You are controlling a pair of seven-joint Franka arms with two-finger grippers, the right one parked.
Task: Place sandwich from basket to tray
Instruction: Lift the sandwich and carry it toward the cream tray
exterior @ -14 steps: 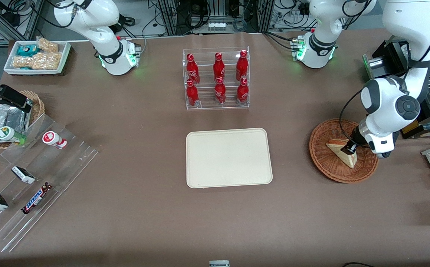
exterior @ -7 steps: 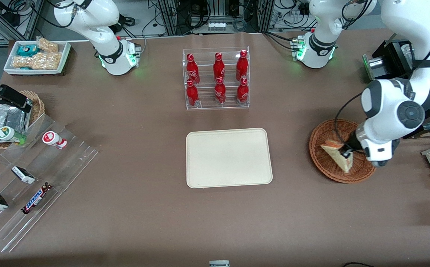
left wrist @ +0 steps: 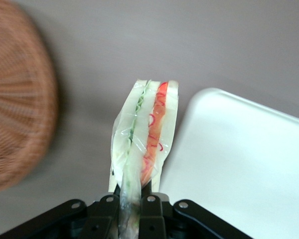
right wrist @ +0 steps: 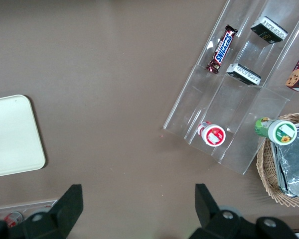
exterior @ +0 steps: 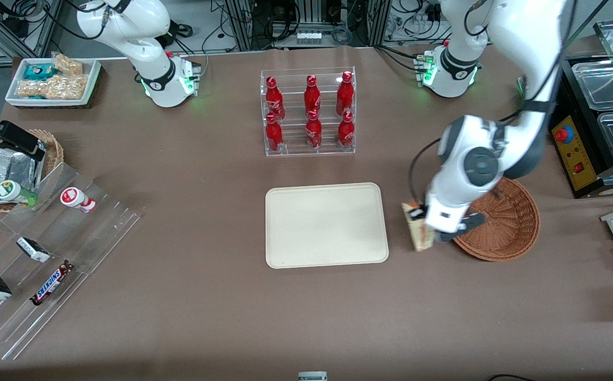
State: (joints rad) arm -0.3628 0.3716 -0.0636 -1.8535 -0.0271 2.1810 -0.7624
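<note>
Sandwich (left wrist: 142,137) clamped in hand (left wrist: 135,206); wrist view shows filling layers.

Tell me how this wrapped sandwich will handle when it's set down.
The clear-wrapped triangular wedge sandwich hangs edge-on from the tool, so it will probably tip flat on the cream rectangular tray. Its film looks slippery; the bread seems soft and squashable.

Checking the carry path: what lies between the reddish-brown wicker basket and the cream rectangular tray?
In the front view, between basket and tray, only the gripper holding the wrapped wedge sandwich.
</note>
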